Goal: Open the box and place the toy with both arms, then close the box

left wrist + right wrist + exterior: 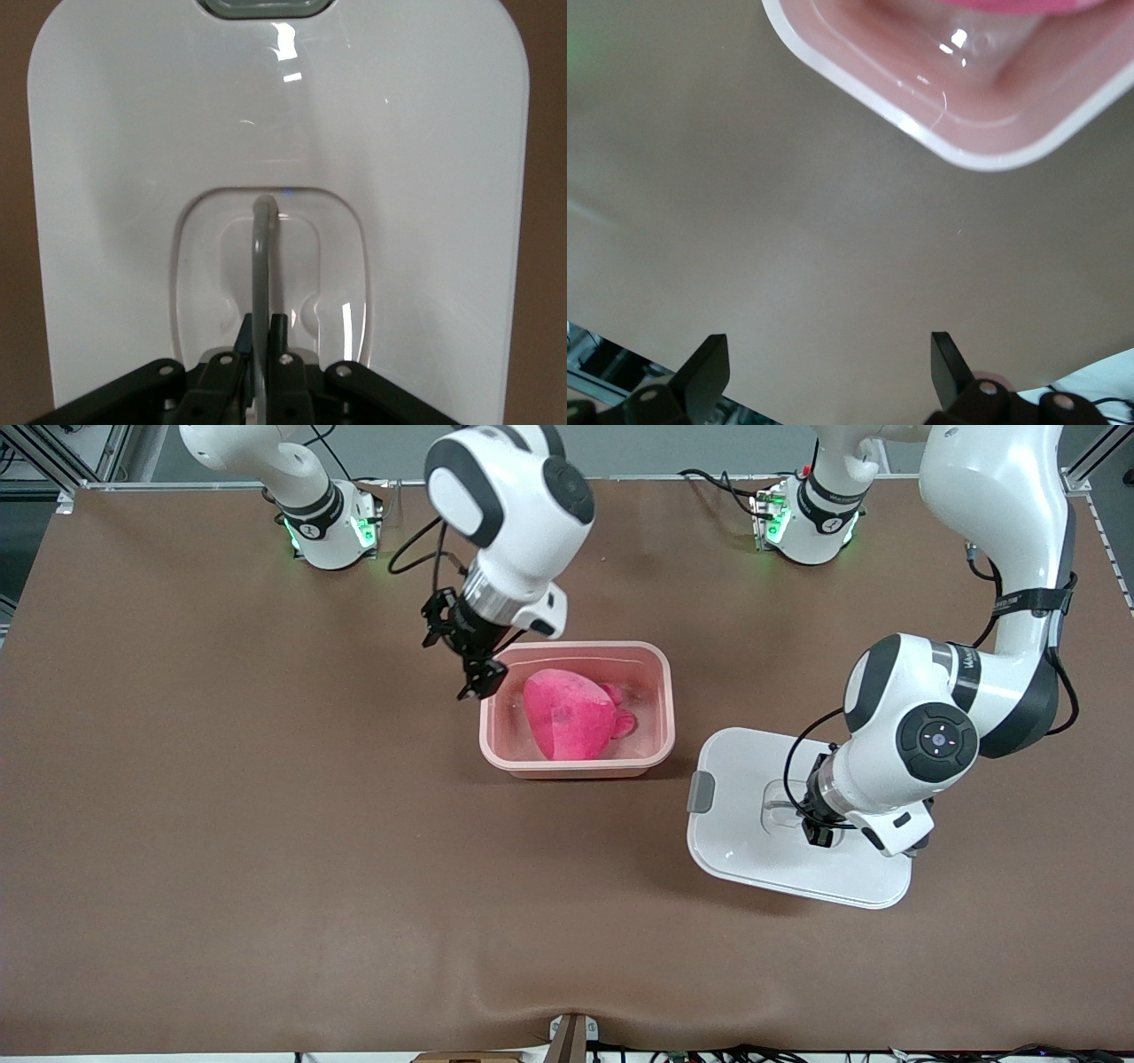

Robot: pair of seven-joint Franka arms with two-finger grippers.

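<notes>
The pink box [576, 769] stands open in the middle of the table with the pink toy [571, 713] inside it. Its white lid [762, 864] is held up over the table, nearer the front camera and toward the left arm's end. My left gripper [811, 828] holds the lid up, shut on its raised handle [260, 257]; the lid [399, 133] fills the left wrist view, and the gripper [261, 332] pinches the handle's base. My right gripper [474, 677] is open and empty, over the box's rim at the right arm's end. In the right wrist view the gripper [828, 354] hangs over bare table beside a box corner [992, 159].
A grey side clip [700, 792] sits on the lid's edge facing the box; it also shows in the left wrist view [266, 7]. The brown table covering [266, 824] stretches wide toward the right arm's end. The arm bases stand along the table's back edge.
</notes>
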